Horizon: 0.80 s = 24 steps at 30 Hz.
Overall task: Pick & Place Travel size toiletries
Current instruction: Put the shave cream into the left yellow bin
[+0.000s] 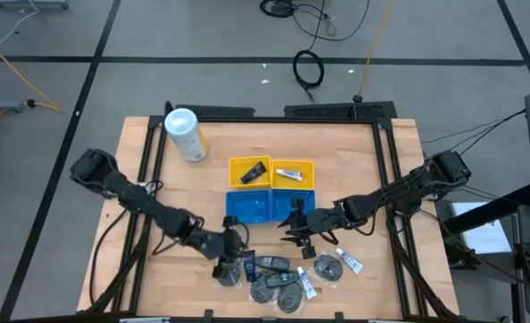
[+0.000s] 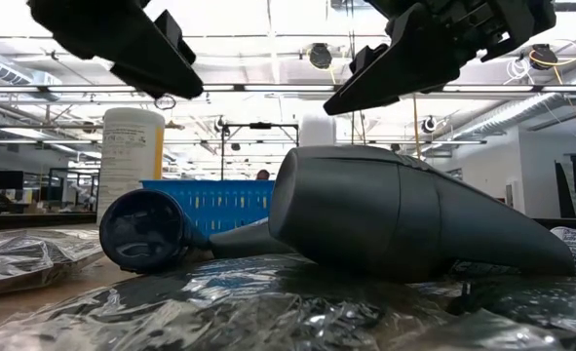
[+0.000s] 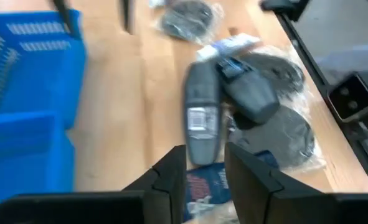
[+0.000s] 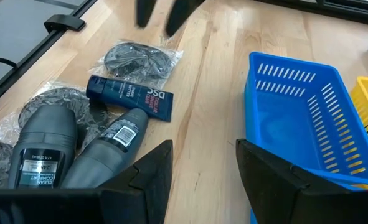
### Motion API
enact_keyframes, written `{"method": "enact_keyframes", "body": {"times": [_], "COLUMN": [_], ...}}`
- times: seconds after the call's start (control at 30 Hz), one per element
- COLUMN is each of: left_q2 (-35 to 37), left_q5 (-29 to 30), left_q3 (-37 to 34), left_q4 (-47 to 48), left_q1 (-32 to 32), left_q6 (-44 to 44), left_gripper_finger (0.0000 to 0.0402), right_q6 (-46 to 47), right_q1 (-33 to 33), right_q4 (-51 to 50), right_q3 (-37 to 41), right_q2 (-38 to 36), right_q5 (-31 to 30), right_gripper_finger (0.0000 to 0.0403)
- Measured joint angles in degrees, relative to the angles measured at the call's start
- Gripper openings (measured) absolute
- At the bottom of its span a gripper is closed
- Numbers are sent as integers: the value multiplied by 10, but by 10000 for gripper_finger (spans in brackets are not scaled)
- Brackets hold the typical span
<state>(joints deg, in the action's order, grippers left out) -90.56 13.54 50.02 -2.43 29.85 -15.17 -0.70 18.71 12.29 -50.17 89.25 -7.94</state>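
You are moving the left gripper (image 1: 235, 263) over a dark blue packet (image 1: 247, 262), jaws not yet clamped. The right gripper (image 1: 298, 235) is hovering open. Two items are sitting in the yellow tray (image 1: 271, 161); most toiletries (image 1: 287, 278) are waiting lower centre.

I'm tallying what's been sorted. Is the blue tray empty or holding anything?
Empty: the blue tray shows only its bare floor, and from overhead nothing lies in it.

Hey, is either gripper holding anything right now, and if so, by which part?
Nothing is held. The left gripper hovers open over the dark blue tube; the right gripper hangs open and empty above the table.
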Motion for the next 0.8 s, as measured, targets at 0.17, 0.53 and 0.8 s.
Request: {"method": "enact_keyframes", "body": {"times": [0.17,0.53,0.8], "left_q2": [-58,-189,-280], "left_q5": [-16,-30,-31], "left_q3": [53,347,506], "left_q4": [7,363,530], "left_q1": [2,18,21], "left_q6": [-14,142,229], "left_gripper_finger": [93,92,92], "right_q6": [0,0,-2], "right_q1": [0,0,0], "right_q4": [2,-19,-30], "right_q3": [0,0,0], "right_q2": [0,0,0], "right_q5": [0,0,0], "right_gripper_finger": [171,171,171]}}
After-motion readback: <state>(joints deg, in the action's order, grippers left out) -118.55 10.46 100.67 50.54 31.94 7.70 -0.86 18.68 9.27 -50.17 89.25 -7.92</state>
